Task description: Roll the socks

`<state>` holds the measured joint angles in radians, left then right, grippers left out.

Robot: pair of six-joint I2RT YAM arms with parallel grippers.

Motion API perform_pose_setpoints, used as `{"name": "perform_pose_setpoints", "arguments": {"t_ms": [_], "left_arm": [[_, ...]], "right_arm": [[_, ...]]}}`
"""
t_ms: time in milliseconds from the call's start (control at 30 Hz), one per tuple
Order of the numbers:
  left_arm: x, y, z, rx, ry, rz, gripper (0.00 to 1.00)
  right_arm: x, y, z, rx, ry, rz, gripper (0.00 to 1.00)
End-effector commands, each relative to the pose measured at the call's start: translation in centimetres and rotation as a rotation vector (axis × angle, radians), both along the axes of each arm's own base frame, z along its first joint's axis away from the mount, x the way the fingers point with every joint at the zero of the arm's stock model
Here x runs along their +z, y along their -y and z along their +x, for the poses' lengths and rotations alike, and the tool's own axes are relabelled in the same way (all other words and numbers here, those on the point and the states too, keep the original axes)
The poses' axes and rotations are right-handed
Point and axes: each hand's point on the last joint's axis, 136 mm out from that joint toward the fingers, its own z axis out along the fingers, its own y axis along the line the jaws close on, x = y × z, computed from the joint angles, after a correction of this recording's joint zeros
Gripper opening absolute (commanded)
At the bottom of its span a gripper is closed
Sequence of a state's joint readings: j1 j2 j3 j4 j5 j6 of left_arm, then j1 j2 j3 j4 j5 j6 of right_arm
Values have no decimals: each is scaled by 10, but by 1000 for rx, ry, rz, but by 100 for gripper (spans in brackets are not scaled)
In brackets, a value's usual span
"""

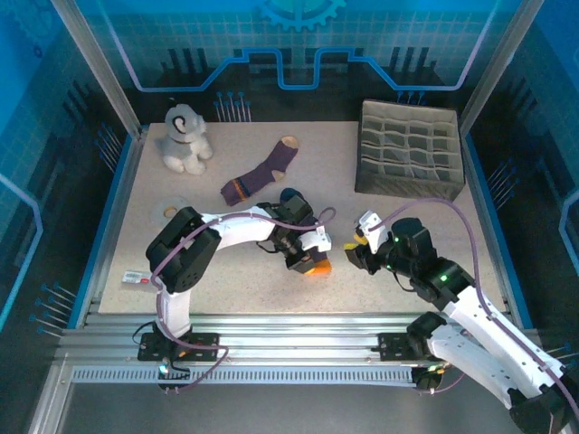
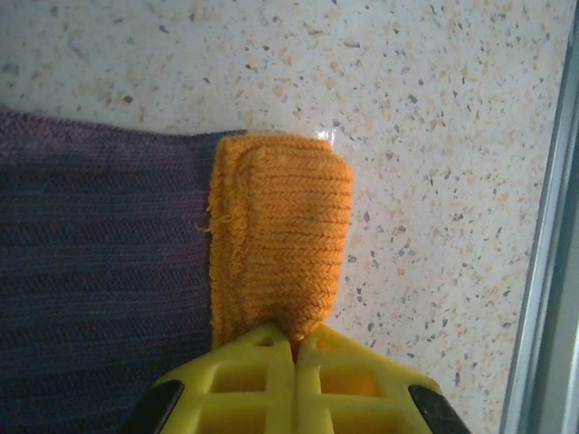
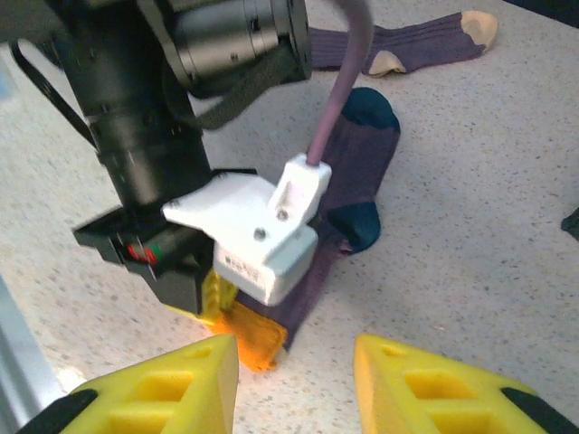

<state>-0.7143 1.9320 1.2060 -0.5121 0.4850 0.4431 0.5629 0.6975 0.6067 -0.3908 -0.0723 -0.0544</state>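
One purple sock with navy toe and heel (image 3: 357,154) lies at mid-table under my left arm; its navy toe (image 1: 291,195) peeks out beside the wrist. My left gripper (image 2: 296,339) is shut on that sock's orange cuff (image 2: 280,244), pinching its near end against the table; the purple leg (image 2: 99,271) runs off toward the back. My right gripper (image 3: 294,362) hovers open just right of the cuff (image 3: 253,336), nothing between its fingers. The other purple sock, tan at toe and heel (image 1: 262,172), lies flat farther back.
A grey plush toy (image 1: 185,137) sits at the back left. A grey divided organizer (image 1: 409,146) stands at the back right. A small label (image 1: 136,277) lies near the front left. The metal front rail (image 2: 543,298) runs close to the cuff.
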Motion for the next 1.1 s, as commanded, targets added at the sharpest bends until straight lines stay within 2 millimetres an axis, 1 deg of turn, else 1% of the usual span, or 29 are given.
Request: {"name": "perform_pose_setpoints", "arguments": {"t_ms": [0, 67, 133, 233, 367, 500, 633, 767, 900, 1067], "left_arm": [[-11, -9, -15, 81, -152, -3, 0], [-11, -14, -13, 105, -180, -17, 0], [-8, -17, -9, 123, -202, -37, 0], [-3, -19, -4, 144, -234, -68, 0], [-2, -20, 0, 158, -270, -81, 0], [-6, -19, -1, 154, -296, -73, 0], [-9, -19, -2, 155, -310, -68, 0], [-8, -19, -2, 156, -315, -71, 0], [-7, -18, -3, 154, -320, -73, 0], [-3, -18, -3, 150, -322, -84, 0]], "right_arm": [[-1, -3, 5, 67, 165, -100, 42], [-9, -14, -4, 178, 231, -155, 45], [-19, -21, -10, 257, 277, -225, 47], [-35, -33, -16, 373, 290, -313, 48], [-61, -48, -16, 505, 262, -440, 48], [-82, -67, -11, 601, 255, -495, 48], [-101, -80, -2, 640, 262, -509, 50], [-114, -90, 2, 683, 245, -514, 50], [-126, -95, 8, 696, 228, -520, 50], [-144, -94, 15, 695, 198, -544, 50]]}}
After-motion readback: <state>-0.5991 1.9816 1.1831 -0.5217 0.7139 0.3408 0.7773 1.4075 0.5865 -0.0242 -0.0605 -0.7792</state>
